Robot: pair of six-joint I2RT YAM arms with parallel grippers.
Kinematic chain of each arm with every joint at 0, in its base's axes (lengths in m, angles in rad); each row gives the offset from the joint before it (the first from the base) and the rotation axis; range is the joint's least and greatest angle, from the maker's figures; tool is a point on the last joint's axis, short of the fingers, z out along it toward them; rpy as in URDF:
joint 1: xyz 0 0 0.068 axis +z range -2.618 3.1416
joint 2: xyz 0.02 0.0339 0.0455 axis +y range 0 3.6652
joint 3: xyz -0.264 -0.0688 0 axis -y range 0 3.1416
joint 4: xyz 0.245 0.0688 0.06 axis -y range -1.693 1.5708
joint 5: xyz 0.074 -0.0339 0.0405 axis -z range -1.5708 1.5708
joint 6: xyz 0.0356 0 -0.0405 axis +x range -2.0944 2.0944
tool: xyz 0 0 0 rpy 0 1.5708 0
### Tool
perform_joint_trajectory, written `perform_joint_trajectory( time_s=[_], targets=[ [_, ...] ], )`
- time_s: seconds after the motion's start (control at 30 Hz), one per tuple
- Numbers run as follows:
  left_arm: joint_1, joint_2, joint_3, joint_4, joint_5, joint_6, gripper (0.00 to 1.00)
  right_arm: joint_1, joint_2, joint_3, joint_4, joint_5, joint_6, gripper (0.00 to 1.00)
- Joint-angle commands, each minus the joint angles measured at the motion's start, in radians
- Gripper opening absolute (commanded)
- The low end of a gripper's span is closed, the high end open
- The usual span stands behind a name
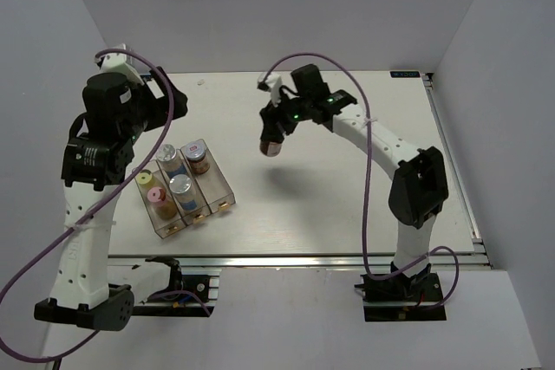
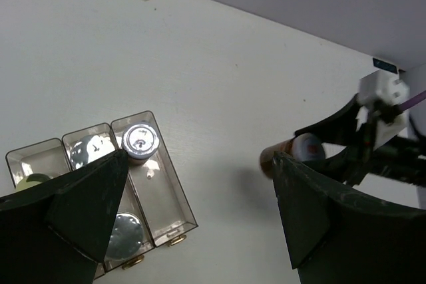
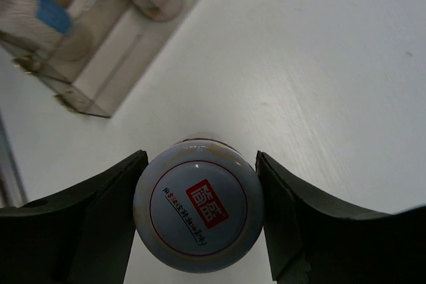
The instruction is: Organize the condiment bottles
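I get bright, even light from overhead on the white table (image 1: 347, 205). A soft shadow lies beside the brown jar (image 1: 271, 146). One silver lid (image 2: 140, 141) glares, and the right wrist view blurs the tray (image 3: 100, 64).

Rt wrist cam: I see text on the jar (image 3: 198, 205) lid, a red square w/ two white Chinese chars, tiny blue chars curving beside it, illegible to me.

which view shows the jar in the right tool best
Right wrist: the brown cylindrical jar with a white lid sits large in the lower middle of the frame, lid mark clear. Top external shows it small, from the side; left wrist, half hidden.
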Motion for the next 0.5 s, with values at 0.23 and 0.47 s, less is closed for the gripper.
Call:
perform_joint_trajectory(
  time_s=[0.23, 0.47],
  targets=[
    [-0.004, -0.120, 0.058, -0.018, 0.018, -0.023, 0.98, 0.279, 0.121, 0.276, 0.043, -0.076, 0.107, 0.00],
    [-0.004, -0.188, 0.021, -0.046, 0.026, -0.062, 0.98, 0.331, 0.223, 0.325, 0.100, -0.017, 0.138, 0.00]
  ],
)
